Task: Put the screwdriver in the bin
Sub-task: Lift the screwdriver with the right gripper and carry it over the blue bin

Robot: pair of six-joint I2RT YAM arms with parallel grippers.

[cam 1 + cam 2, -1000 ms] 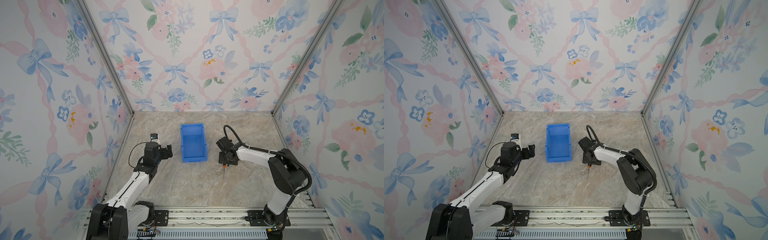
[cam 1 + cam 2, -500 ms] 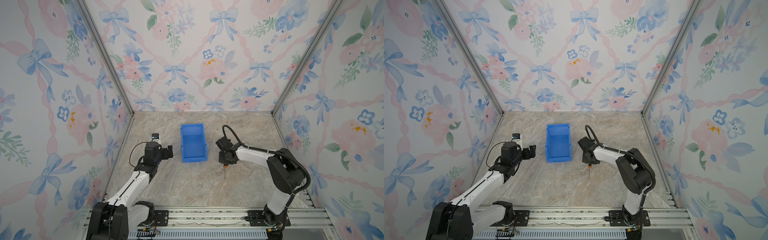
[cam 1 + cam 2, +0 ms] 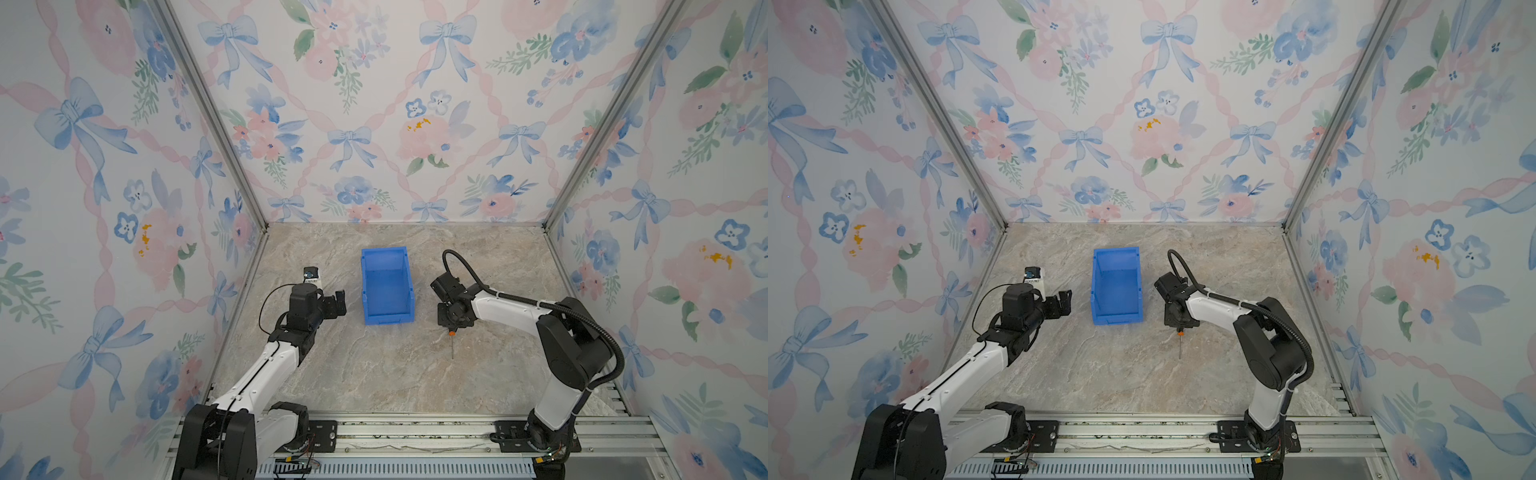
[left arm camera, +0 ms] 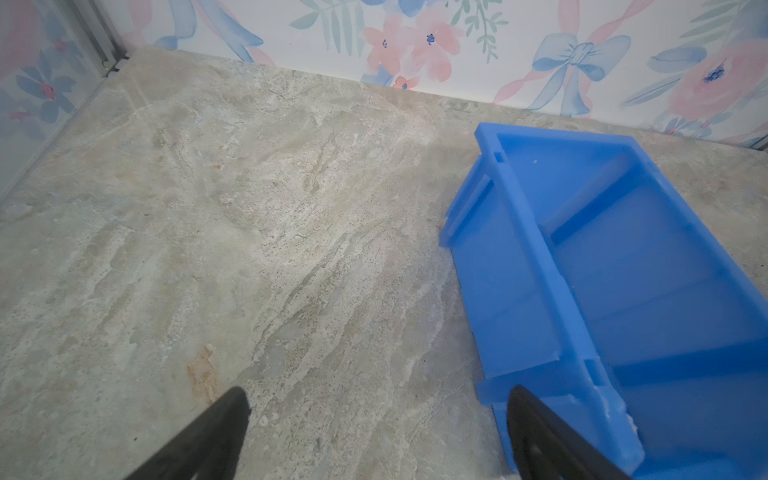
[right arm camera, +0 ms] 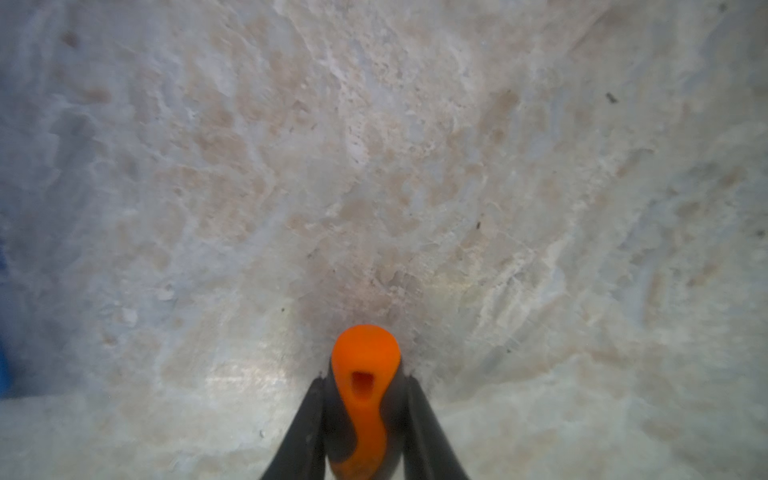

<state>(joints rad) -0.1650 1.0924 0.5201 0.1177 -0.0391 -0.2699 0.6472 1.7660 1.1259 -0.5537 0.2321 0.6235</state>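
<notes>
Count on the bench: screwdriver [image 5: 365, 415], 1, orange-and-black handle; bin [image 3: 386, 291], 1, blue. Grippers, 2 in all: left gripper [image 4: 378, 399], 1, and right gripper [image 5: 365, 380], 1. Marbled tabletop [image 3: 374, 374], 1.

Robot-lab test cell: marble-look tabletop [image 3: 374, 374] boxed by floral-printed panels [image 3: 374, 104] on aluminium posts [image 3: 210, 112], left arm [image 3: 266, 370] and right arm [image 3: 507, 309] bolted to a near-edge rail [image 3: 415, 430].
</notes>
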